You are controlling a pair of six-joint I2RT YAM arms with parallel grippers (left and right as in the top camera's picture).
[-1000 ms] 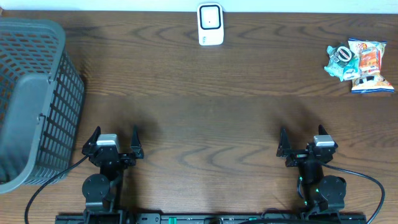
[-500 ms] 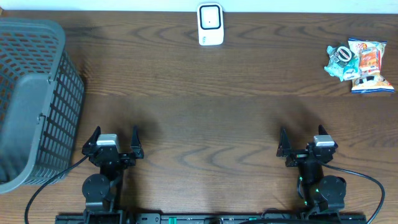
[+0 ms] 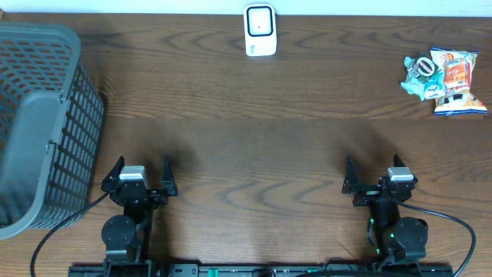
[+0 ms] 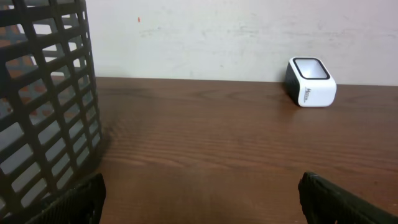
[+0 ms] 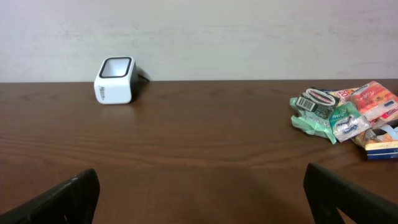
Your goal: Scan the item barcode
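Observation:
A white barcode scanner (image 3: 260,31) with a dark window stands at the table's far edge, in the middle; it also shows in the left wrist view as the scanner (image 4: 310,81) and in the right wrist view as the scanner (image 5: 115,79). A small pile of snack packets (image 3: 445,81) lies at the far right, seen again as the packets (image 5: 346,117) ahead and right of the right gripper. My left gripper (image 3: 141,178) and right gripper (image 3: 377,178) rest near the front edge, both open with nothing between the fingers.
A tall grey mesh basket (image 3: 40,123) stands at the left side of the table, close to the left gripper; its wall (image 4: 43,99) fills the left of that wrist view. A pale wall runs behind the table.

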